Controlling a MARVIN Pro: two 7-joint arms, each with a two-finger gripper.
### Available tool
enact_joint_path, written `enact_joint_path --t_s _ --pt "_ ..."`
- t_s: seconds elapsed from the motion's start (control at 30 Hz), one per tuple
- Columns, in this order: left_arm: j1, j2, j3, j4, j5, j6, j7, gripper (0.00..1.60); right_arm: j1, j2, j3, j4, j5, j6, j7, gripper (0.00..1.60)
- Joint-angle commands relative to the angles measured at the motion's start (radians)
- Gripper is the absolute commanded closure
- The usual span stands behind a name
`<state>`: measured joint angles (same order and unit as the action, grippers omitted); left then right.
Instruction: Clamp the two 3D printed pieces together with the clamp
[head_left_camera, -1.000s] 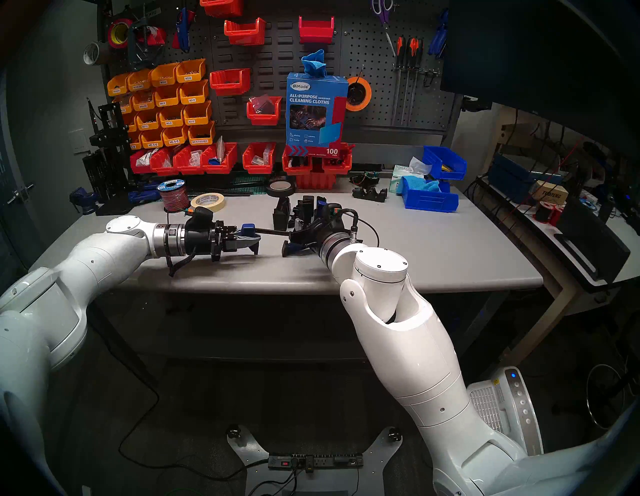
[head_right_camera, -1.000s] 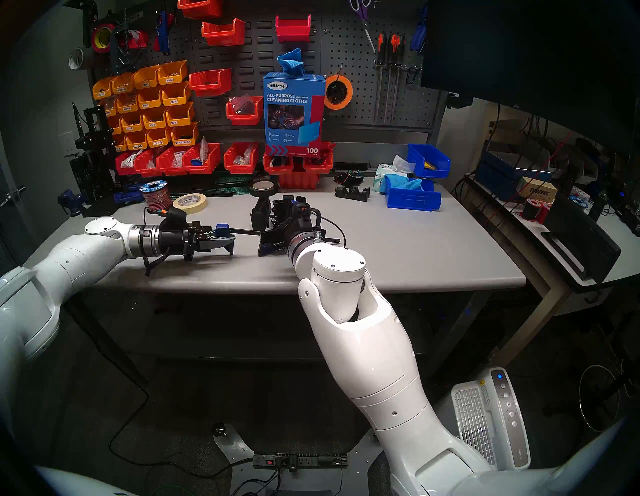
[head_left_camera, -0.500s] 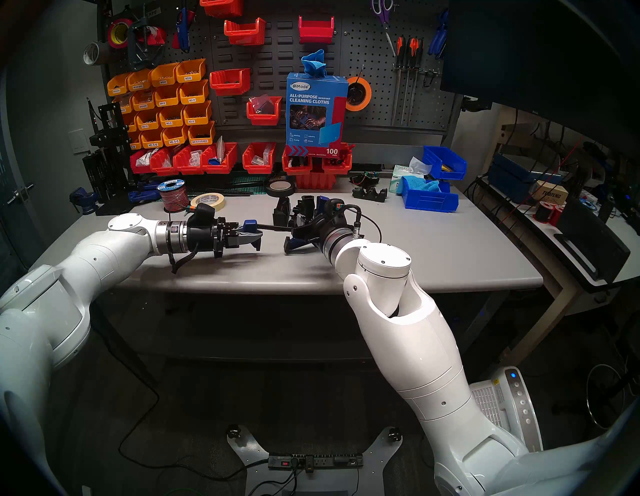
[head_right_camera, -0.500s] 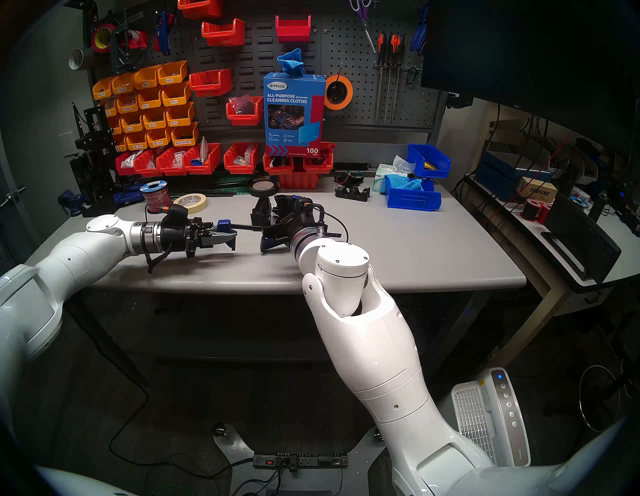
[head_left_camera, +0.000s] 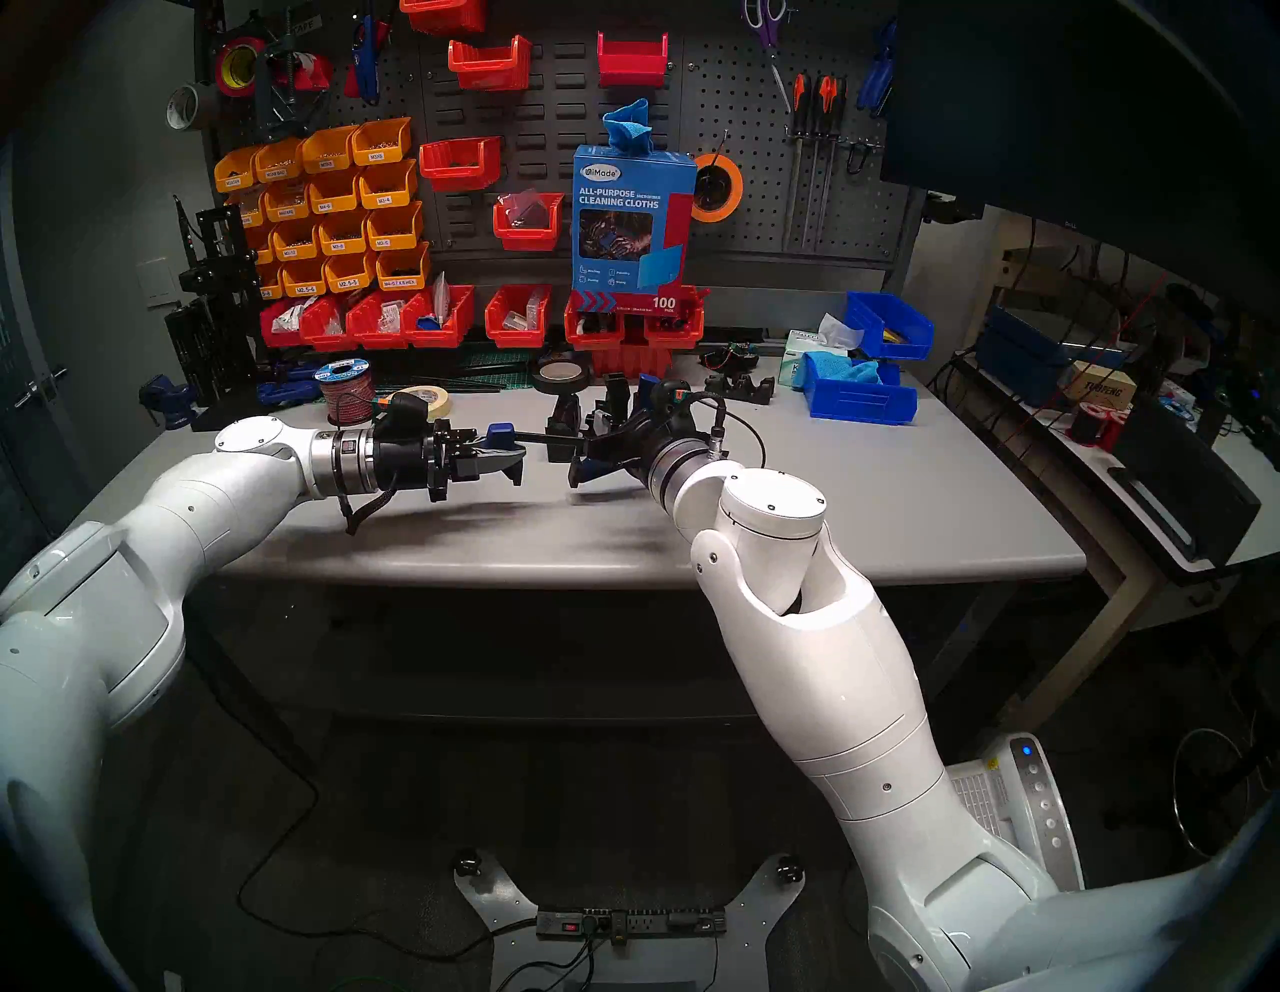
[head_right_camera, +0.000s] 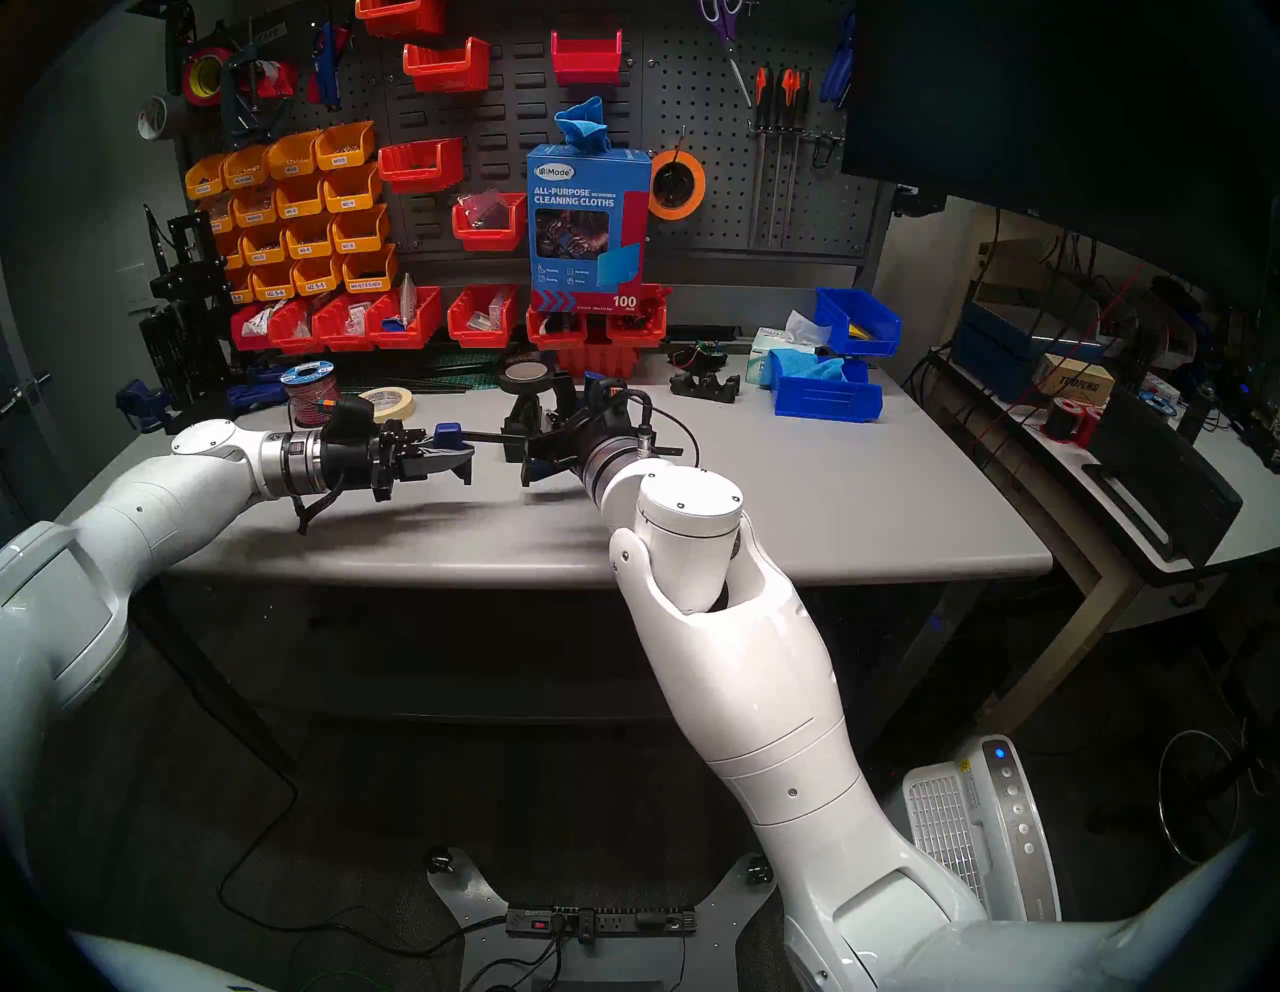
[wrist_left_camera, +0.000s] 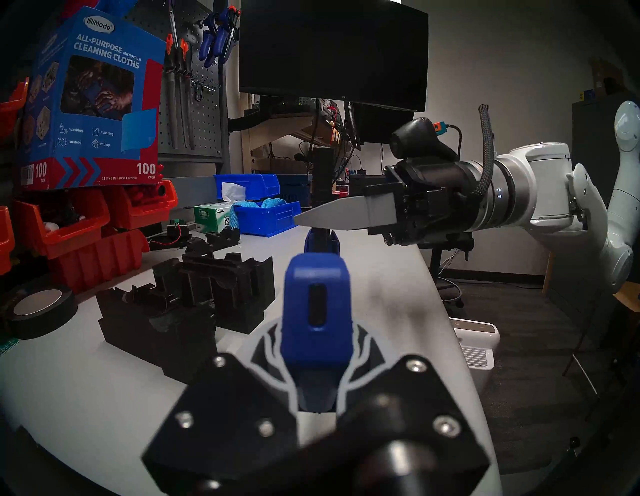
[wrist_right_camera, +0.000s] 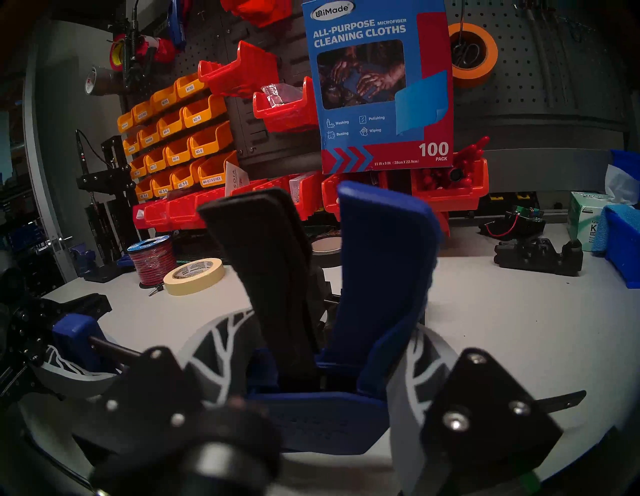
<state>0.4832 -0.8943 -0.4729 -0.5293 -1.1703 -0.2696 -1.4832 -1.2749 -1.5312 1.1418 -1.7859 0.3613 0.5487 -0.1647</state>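
Observation:
The clamp (head_left_camera: 547, 438) hangs level above the table, held at both ends. My left gripper (head_left_camera: 504, 463) is shut on its blue end jaw (wrist_left_camera: 313, 311). My right gripper (head_left_camera: 597, 458) is shut on the blue handle and black trigger (wrist_right_camera: 381, 277); the thin black bar (head_right_camera: 495, 436) spans the gap between the two. The two 3D printed pieces (wrist_left_camera: 156, 322) (wrist_left_camera: 228, 287) stand side by side on the table just behind the bar. In the head view they (head_left_camera: 564, 422) are partly hidden by my right wrist.
Behind the pieces lies a black tape roll (head_left_camera: 561, 374). A masking tape roll (head_left_camera: 429, 398) and a wire spool (head_left_camera: 346, 391) sit at back left, a low black cradle part (head_left_camera: 740, 389) and blue bins (head_left_camera: 859, 395) at back right. Red bins (head_left_camera: 443, 319) line the rear edge.
Both arms have carried the clamp up and away from the table's front edge, toward the printed pieces. Both grips are unchanged.

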Motion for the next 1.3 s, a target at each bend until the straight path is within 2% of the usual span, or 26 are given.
enact_joint_path --t_s 0.0,1.27 --pt "-0.069 -0.006 -0.039 0.007 -0.037 -0.004 0.000 1.60 0.058 0.002 0.005 -0.016 -0.015 -0.023 0.010 1.60" --pt "-0.098 -0.022 -0.062 0.072 -0.030 -0.031 0.000 1.60 0.088 0.064 0.071 0.019 -0.049 -0.058 0.027 1.60"
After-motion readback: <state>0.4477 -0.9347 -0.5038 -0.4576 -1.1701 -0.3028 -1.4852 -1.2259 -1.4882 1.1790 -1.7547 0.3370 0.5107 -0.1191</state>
